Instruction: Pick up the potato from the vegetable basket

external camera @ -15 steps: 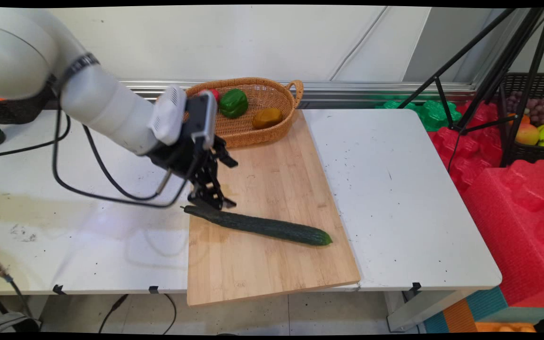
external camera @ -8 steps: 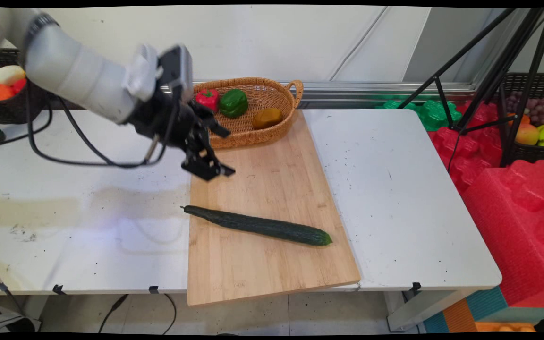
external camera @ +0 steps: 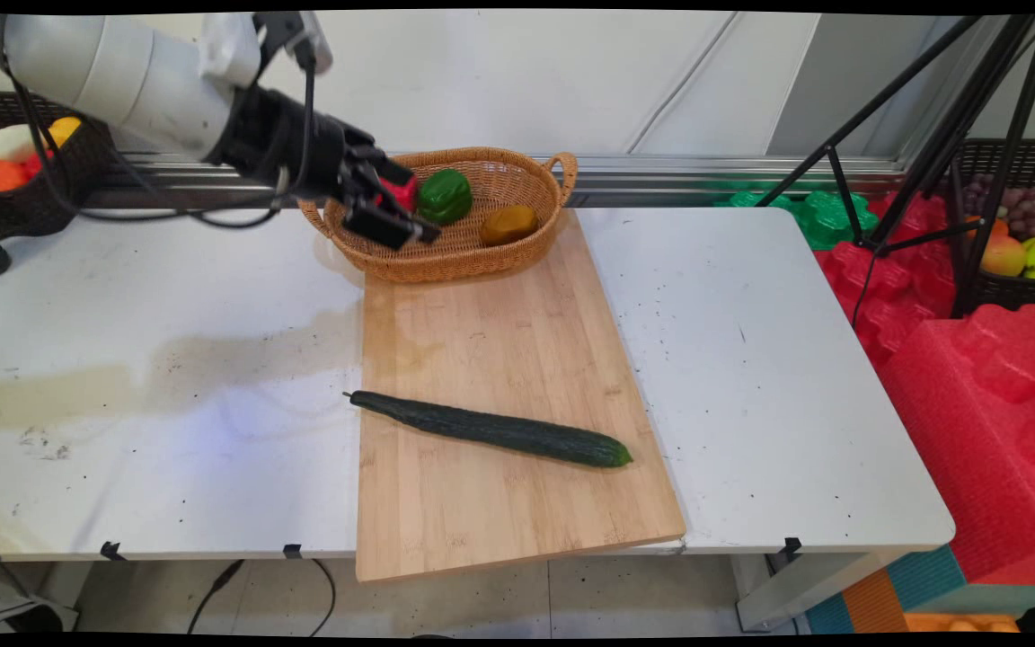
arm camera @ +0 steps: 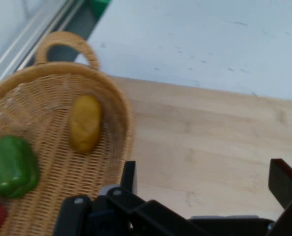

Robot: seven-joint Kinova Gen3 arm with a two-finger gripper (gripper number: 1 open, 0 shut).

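Over the near rim of the basket (external camera: 517,256) I have the end effector (external camera: 392,220) raised, spread wide and carrying nothing — beside the red pepper (external camera: 402,191). I'd keep it clear of the wicker; the cucumber (external camera: 490,429) lies untouched on the board (external camera: 517,512).

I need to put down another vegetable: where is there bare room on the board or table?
The cutting board is bare between the basket and the cucumber, and again in front of the cucumber. The table right of the board is bare too. The basket is crowded: three vegetables lie inside, with the open hand over its left side.
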